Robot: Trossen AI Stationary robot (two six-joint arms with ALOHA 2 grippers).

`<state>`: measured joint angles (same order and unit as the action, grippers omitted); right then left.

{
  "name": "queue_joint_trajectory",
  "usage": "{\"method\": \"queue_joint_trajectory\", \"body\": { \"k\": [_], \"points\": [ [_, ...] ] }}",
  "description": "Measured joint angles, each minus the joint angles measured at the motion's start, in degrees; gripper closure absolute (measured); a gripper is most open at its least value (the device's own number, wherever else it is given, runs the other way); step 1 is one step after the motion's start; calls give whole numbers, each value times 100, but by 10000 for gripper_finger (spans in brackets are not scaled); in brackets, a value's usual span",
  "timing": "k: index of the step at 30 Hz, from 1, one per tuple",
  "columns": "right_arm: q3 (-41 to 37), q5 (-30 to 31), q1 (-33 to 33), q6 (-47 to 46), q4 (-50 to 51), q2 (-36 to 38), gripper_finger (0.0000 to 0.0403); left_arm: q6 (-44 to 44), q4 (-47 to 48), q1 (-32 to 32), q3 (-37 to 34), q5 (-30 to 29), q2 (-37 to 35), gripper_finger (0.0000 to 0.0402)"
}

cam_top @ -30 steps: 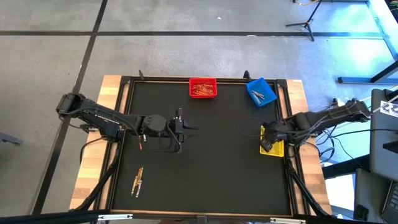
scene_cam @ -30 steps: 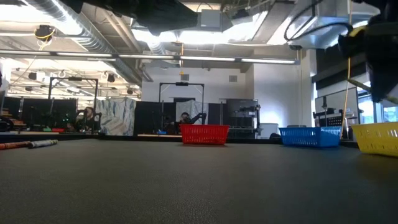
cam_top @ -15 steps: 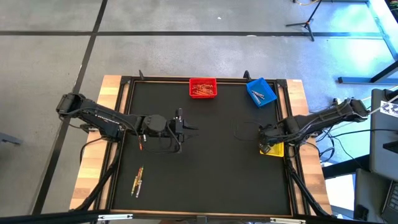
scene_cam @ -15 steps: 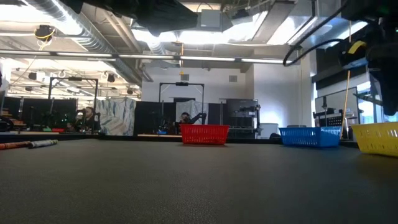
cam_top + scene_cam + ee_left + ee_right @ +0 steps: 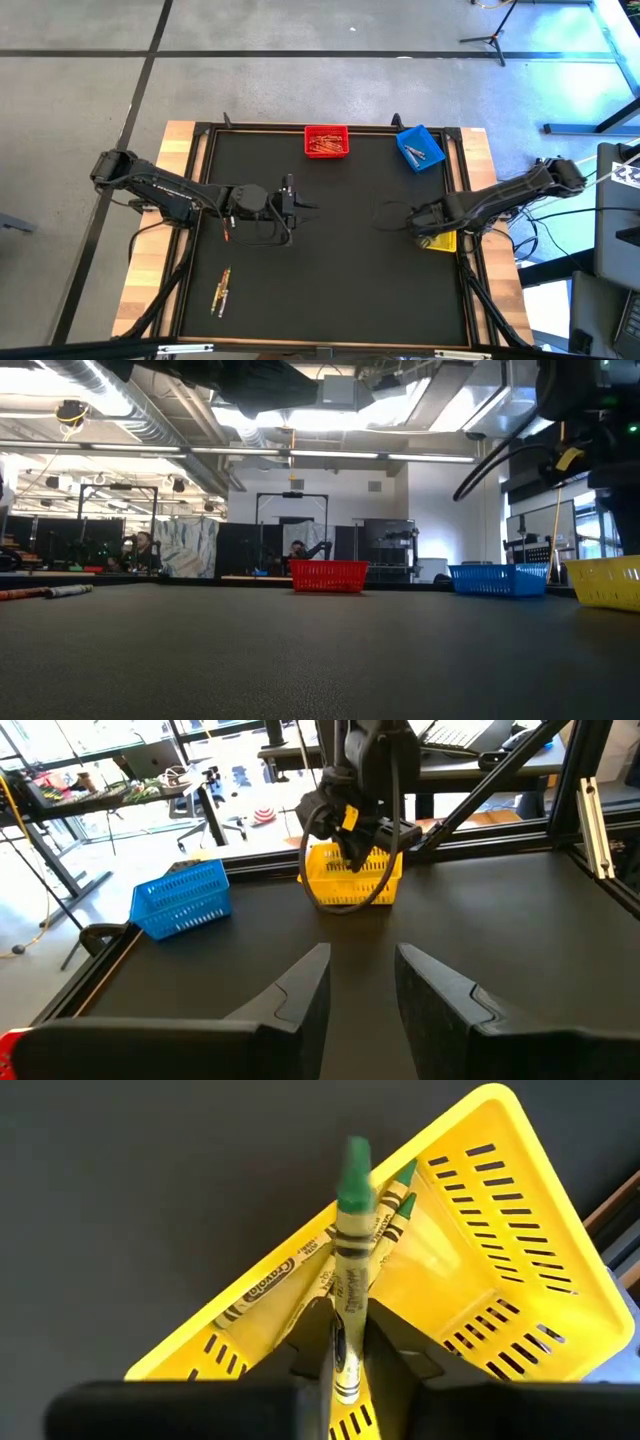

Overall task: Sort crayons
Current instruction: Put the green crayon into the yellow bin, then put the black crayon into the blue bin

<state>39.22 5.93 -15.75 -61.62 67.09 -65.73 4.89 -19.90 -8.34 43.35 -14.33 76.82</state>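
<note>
My right gripper (image 5: 348, 1342) pinches a green-tipped crayon (image 5: 350, 1270) above the yellow bin (image 5: 500, 1270) near the table's right edge; my left gripper (image 5: 362, 982) waits left of centre, fingers apart and empty.

I get even, bright overhead light; ceiling lamps (image 5: 330, 415) glare, and the green crayon (image 5: 352, 1230) tip blurs.

Robotics lab or workshop: bare concrete floor (image 5: 300, 80), exposed ceiling ducts (image 5: 120, 400), metal equipment frames (image 5: 292, 525), a tripod stand (image 5: 490, 35) and seated people (image 5: 140, 550) at distant workbenches behind the tabletop (image 5: 300, 650)
</note>
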Motion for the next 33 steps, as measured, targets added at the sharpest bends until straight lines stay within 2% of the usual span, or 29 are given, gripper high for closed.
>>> {"method": "queue_joint_trajectory", "body": {
  "k": [7,11,13,16,20,23,25,28,33],
  "points": [
    [1,-184,1,201,10,-103,261,1,-1,0,0,0,0,296],
    [186,-601,2,342,107,-101,239,2,123,0,0,0,0,296],
    [366,-557,0,475,77,-103,238,2,228,0,0,2,0,296],
    [678,-46,0,874,-186,-101,240,14,476,0,0,2,0,296],
    [857,1157,0,1737,-1117,-101,242,-228,1362,-37,-3,-151,-194,296],
    [801,2041,0,2481,-1999,-101,241,-780,2336,-72,-2,-594,-505,296],
    [693,2423,2,2965,-2653,-101,242,-1285,2934,-70,-2,-791,-747,296],
    [503,2767,2,3660,-3646,-101,242,-2457,4054,-69,-2,-821,-1071,296],
    [198,2803,0,4376,-4944,-103,242,-4309,6250,-112,-2,-697,-1251,296]
  ]
}}
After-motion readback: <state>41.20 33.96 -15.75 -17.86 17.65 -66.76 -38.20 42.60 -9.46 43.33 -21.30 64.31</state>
